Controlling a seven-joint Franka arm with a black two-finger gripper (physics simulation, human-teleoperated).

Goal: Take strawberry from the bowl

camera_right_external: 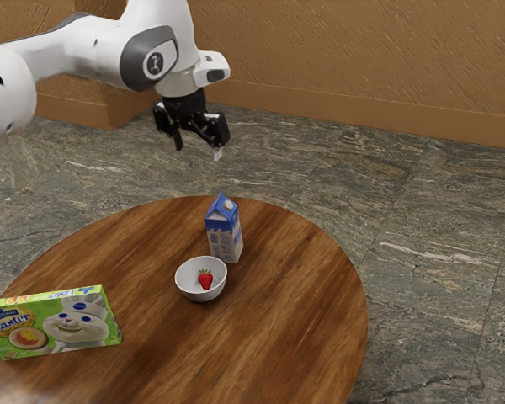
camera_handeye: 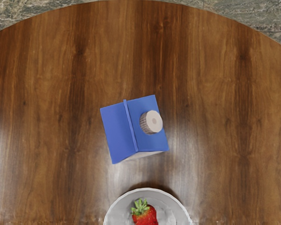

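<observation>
Wood tbl (camera_right_external: 295, 324): strawberry (camera_right_external: 205, 280) w/in bowl (camera_right_external: 186, 289), well below hand (camera_right_external: 199, 151).

Exterior view, green box (camera_right_external: 55, 332) upright on the desk (camera_right_external: 261, 337): one word reads clearly, "Easter", slanting dark letters on a yellow patch at the exterior view's left end of the broad front. Same word, "Easter", again on the narrow top face, blue lettering on a pale ground. Blue badge (camera_right_external: 0, 311) just above the front word: lettering too small to make out. Another small blue mark on the printed character's white hat, also too fine to read. Blue-and-white carton (camera_right_external: 226, 244): printing on its side panels, unreadable. Arm (camera_right_external: 109, 50): round badge with a pale emblem, meaning unclear.
</observation>
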